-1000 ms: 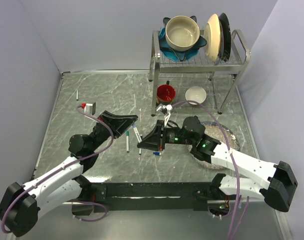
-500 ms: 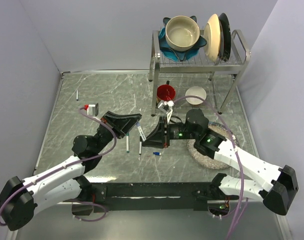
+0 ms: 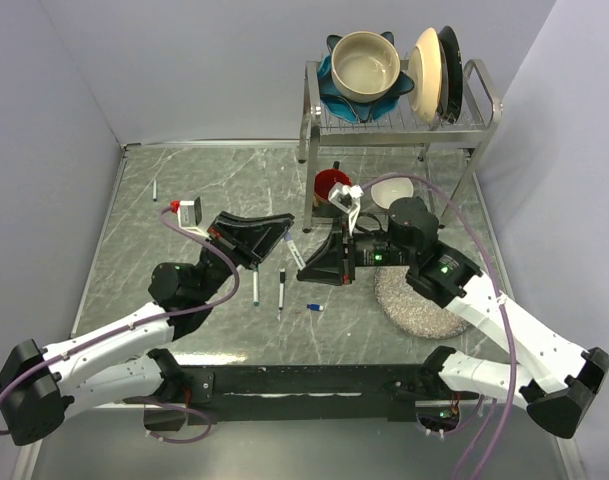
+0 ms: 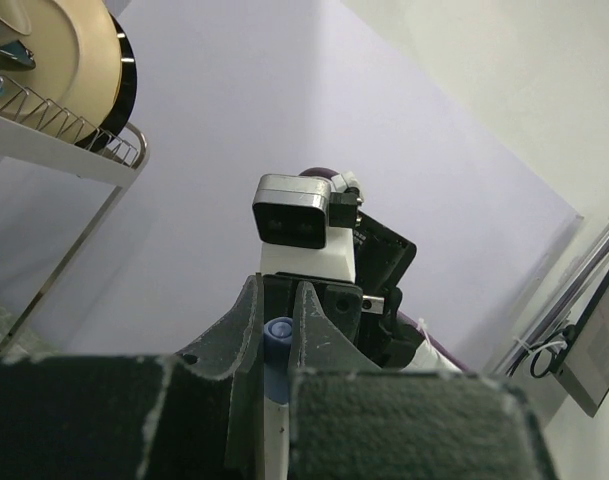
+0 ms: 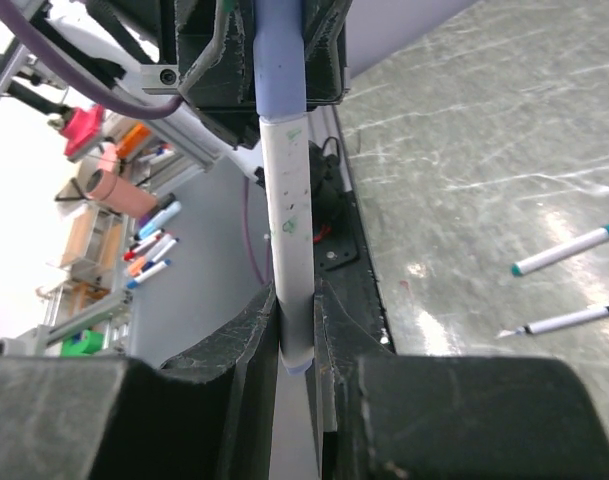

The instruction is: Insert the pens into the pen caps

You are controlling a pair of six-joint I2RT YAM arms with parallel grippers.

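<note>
Where the 2 arms meet, top view: the left gripper (image 3: 286, 228) and right gripper (image 3: 306, 272) face tip to tip above the table (image 3: 184, 200), with 1 white pen barrel (image 3: 295, 252) bridging the gap between them.
Below the hands, top view: a teal-capped pen (image 3: 255, 284) and a dark-ended pen (image 3: 281, 290) lie side by side on the marble beneath the left fingertips. A loose blue cap (image 3: 314, 307) lies just under the right gripper.
Left hand, left wrist view: the left gripper (image 4: 277, 300) is pinched together on the blue cap (image 4: 279, 330), whose round end faces the lens. Straight ahead of the fingertips sits the camera housing (image 4: 294, 210) of the other wrist.
Right hand, right wrist view: the right gripper (image 5: 292, 300) is clamped on the white pen barrel (image 5: 287, 220). The blue cap (image 5: 280, 60) sits at the barrel's far end, dead ahead of these fingers, held in the left jaws.
Seating: the cap's rim overlaps the barrel, but I cannot tell whether it is fully home.
Step, as judged: pushing the 2 parts together along 1 line.
Risk 1: if the hands push off-axis, the slim barrel could bow or twist out of the pinch.
Risk 2: letting go before the cap locks could let it slide off as the hands part, dropping it among the pens below.
</note>
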